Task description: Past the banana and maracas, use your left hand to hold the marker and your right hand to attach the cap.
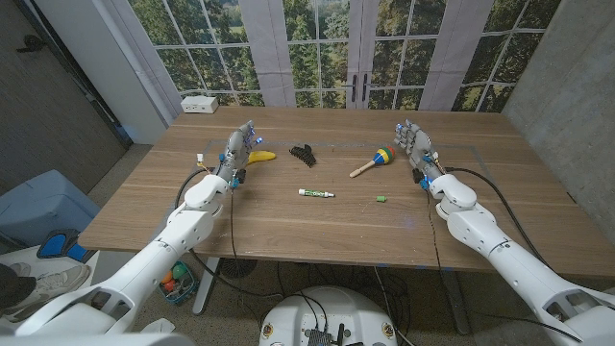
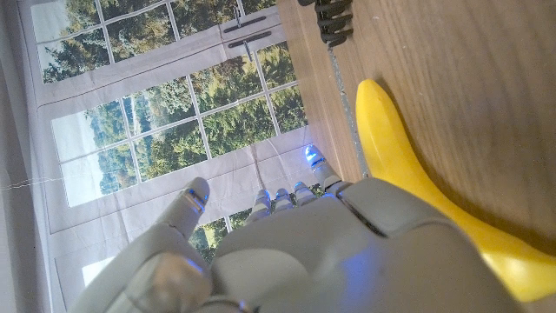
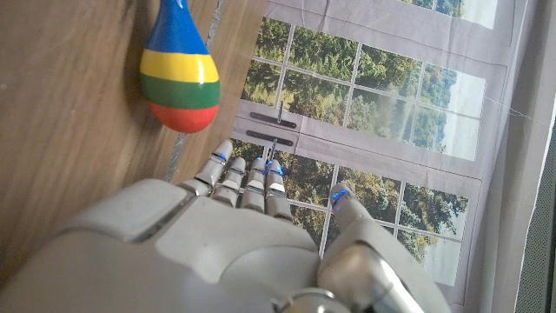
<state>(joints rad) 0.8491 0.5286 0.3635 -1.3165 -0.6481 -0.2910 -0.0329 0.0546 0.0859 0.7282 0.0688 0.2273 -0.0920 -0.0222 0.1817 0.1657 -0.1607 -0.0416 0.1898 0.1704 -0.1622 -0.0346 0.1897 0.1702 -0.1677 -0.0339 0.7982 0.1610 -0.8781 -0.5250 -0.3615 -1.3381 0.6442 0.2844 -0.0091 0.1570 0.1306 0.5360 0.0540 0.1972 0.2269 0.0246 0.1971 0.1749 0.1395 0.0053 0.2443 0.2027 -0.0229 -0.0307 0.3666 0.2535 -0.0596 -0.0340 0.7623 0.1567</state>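
A white marker [image 1: 316, 194] with a green band lies uncapped near the table's middle. Its small green cap [image 1: 381, 199] lies apart to its right. Behind them lie a yellow banana [image 1: 260, 156] [image 2: 408, 174] and a striped maraca [image 1: 375, 160] [image 3: 181, 76]. My left hand [image 1: 236, 152] [image 2: 330, 252] stands on its edge just left of the banana, fingers apart, holding nothing. Right of the maraca my right hand [image 1: 414, 146] [image 3: 243, 235] stands upright, fingers spread and empty.
A black ridged clip [image 1: 305, 154] [image 2: 334, 19] lies between banana and maraca. A white box [image 1: 200, 104] sits at the table's far left corner. A cloth printed with windows hangs behind the wooden table [image 1: 317, 226]. A blue bin [image 1: 43, 207] is on the floor at left.
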